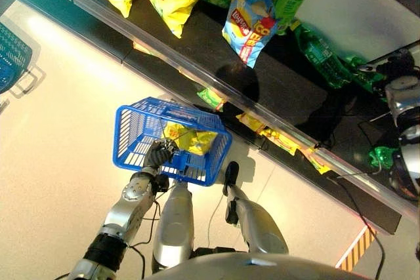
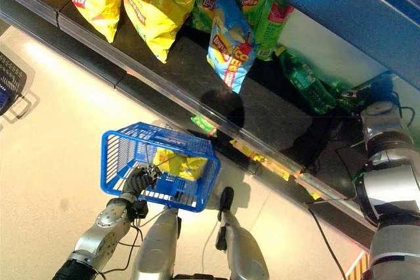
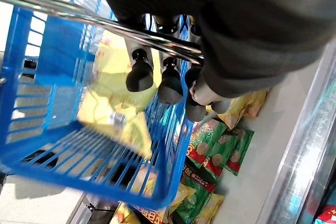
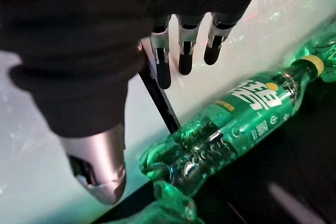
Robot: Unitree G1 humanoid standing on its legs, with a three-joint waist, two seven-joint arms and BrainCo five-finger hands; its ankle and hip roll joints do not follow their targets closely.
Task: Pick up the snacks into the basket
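The blue basket, containing a yellow chip bag, is gripped by the left hand; the right hand is held open near a green bottle.

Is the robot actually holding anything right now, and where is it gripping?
Yes. Its left hand is curled round the metal handle of the blue basket. Its right hand holds nothing, with straight fingers above a green bottle.
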